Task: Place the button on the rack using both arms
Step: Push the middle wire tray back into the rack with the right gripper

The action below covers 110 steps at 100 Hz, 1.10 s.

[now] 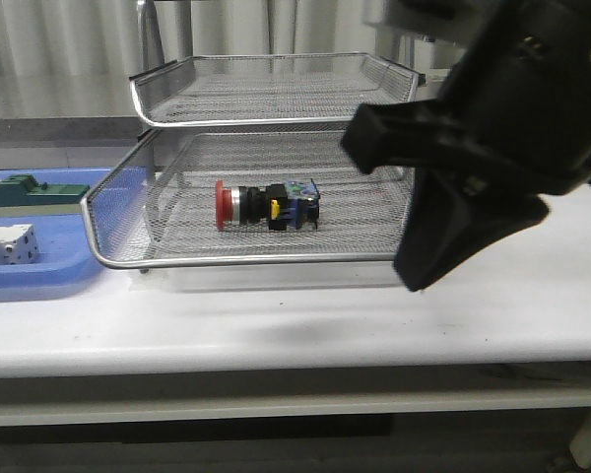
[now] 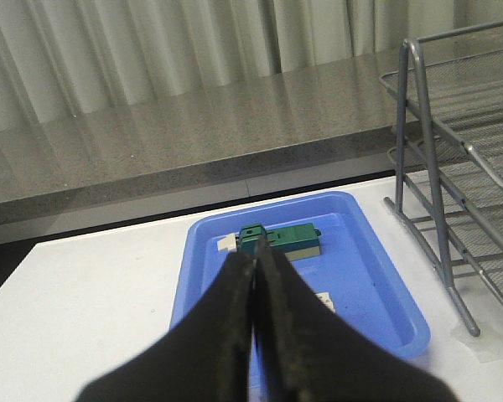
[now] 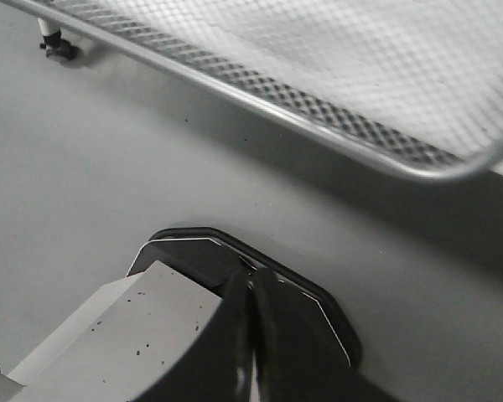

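The button (image 1: 266, 205), with its red head to the left, lies on its side in a lower tier of the silver wire rack (image 1: 276, 261). Nothing holds it. My right gripper (image 1: 419, 281) hangs in front of the rack's right corner, fingers pressed together and empty. In the right wrist view the right gripper (image 3: 250, 280) is shut, with the rack's rim (image 3: 318, 109) beyond it. My left gripper (image 2: 256, 260) is shut and empty above the blue tray (image 2: 377, 276), left of the rack's legs (image 2: 440, 167). The left arm is out of the front view.
The blue tray (image 1: 39, 281) at the left holds a green component (image 1: 34, 192) and a white boxy one (image 1: 5, 244). The green one shows just past the left fingertips (image 2: 277, 240). A grey block (image 3: 134, 327) and a dark plate lie under the right gripper.
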Available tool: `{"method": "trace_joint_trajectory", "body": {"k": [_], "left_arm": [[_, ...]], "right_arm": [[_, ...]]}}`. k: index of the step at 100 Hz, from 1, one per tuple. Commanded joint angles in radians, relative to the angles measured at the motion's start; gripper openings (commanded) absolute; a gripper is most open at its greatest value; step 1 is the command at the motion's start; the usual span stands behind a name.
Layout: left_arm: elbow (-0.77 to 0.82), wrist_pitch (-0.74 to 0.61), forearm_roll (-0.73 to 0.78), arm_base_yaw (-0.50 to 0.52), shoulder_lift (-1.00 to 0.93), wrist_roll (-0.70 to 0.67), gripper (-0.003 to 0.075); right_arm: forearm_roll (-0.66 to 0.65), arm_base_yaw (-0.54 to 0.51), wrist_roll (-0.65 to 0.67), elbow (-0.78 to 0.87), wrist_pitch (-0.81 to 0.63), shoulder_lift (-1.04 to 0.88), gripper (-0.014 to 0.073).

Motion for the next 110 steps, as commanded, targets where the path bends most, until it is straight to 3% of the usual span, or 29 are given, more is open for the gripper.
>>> {"method": "trace_joint_trajectory", "body": {"k": [1,41,85,110], "left_arm": [[-0.027,-0.072,-0.011,0.000,0.002,-0.009,0.0004],[-0.027,-0.072,-0.011,0.000,0.002,-0.009,0.0004],[-0.027,-0.072,-0.011,0.000,0.002,-0.009,0.0004],[-0.027,-0.072,-0.011,0.000,0.002,-0.009,0.0004]], "right_arm": [[0.001,0.039,-0.031,-0.067,-0.045,0.036,-0.0067],[-0.096,0.150,-0.093,-0.202,-0.081,0.266,-0.0067],[-0.236,0.140,-0.093,-0.291,-0.154,0.315,-0.0067],[-0.256,0.059,-0.093,-0.332,-0.211,0.334,-0.0067]]}}
